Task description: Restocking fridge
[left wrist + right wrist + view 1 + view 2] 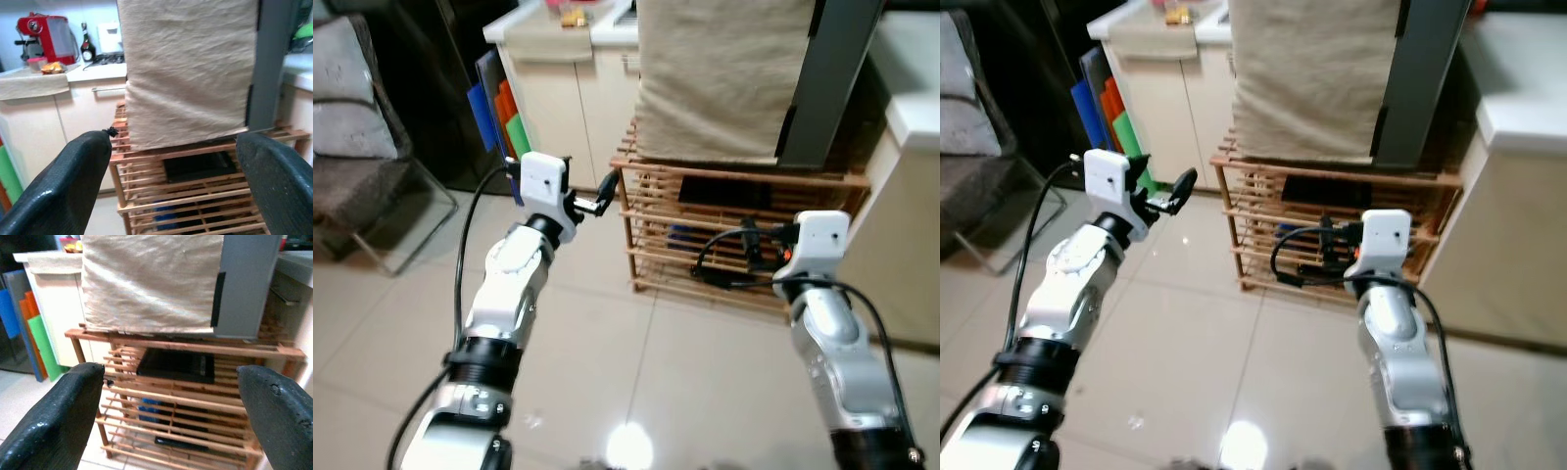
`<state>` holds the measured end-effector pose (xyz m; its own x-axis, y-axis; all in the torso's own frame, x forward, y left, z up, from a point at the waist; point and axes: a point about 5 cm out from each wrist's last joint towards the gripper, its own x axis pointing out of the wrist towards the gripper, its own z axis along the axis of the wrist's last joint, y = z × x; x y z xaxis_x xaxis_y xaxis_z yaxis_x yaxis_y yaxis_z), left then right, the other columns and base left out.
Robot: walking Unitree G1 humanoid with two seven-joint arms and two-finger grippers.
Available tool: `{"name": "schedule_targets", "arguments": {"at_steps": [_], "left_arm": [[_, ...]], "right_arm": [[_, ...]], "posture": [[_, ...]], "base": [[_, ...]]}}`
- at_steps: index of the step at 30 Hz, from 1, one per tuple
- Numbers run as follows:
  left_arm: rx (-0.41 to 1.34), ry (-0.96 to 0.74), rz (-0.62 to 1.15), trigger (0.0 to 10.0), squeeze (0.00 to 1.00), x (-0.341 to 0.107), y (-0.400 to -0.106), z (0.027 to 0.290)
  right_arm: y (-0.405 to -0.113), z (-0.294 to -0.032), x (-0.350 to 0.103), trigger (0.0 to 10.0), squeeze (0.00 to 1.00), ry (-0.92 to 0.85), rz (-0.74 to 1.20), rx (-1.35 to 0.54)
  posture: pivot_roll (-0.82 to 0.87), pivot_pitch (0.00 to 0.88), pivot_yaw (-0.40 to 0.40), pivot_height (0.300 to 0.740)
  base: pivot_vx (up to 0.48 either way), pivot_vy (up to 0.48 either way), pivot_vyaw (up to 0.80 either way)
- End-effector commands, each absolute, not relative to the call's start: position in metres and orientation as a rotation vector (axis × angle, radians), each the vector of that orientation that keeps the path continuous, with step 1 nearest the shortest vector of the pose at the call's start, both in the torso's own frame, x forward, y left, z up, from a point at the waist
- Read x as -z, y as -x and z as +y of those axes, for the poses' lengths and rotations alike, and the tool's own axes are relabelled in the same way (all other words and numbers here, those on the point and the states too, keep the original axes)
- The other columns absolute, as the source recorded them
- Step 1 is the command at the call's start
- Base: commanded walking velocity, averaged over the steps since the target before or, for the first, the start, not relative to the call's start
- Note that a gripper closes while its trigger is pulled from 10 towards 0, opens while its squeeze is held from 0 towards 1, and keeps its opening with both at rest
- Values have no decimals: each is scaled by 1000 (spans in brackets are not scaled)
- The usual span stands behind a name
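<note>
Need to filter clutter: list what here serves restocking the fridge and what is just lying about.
Job:
left gripper, open
right gripper, open
cloth-draped grey appliance, possibly the fridge

Lying about:
wooden slatted rack
coloured boards
red coffee machine
dark bottle

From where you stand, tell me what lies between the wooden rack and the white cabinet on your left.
Only a narrow strip of bare tiled floor separates the wooden rack from the white cabinet; the head views show it, with the left gripper hanging open above that gap.

Cloth-draped box point(724, 78), top cut off
</note>
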<state>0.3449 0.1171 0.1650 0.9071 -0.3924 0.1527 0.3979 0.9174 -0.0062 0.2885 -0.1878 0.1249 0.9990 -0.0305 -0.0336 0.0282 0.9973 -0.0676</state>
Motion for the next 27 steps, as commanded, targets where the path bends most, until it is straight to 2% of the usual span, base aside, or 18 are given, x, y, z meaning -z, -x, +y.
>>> {"name": "schedule_targets", "arguments": {"at_steps": [1,8,19,27], "left_arm": [[379,38,-152,10000,0,-168,-345,126],[373,-6,-146,10000,0,-169,-342,123],[374,-14,-132,10000,0,-170,-343,122],[373,-6,-104,10000,0,-165,-343,122]], "right_arm": [[-290,-180,-128,10000,0,61,12,2],[-290,-170,-125,10000,0,82,1,-40],[-292,-155,-132,10000,0,80,-34,-89],[-294,-156,-131,10000,0,84,-32,-95]], "posture": [[-111,0,111,740],[-114,0,114,740],[-113,0,112,740],[-111,0,106,740]], "base": [[0,439,0],[0,62,0],[472,0,0],[467,0,0]]}}
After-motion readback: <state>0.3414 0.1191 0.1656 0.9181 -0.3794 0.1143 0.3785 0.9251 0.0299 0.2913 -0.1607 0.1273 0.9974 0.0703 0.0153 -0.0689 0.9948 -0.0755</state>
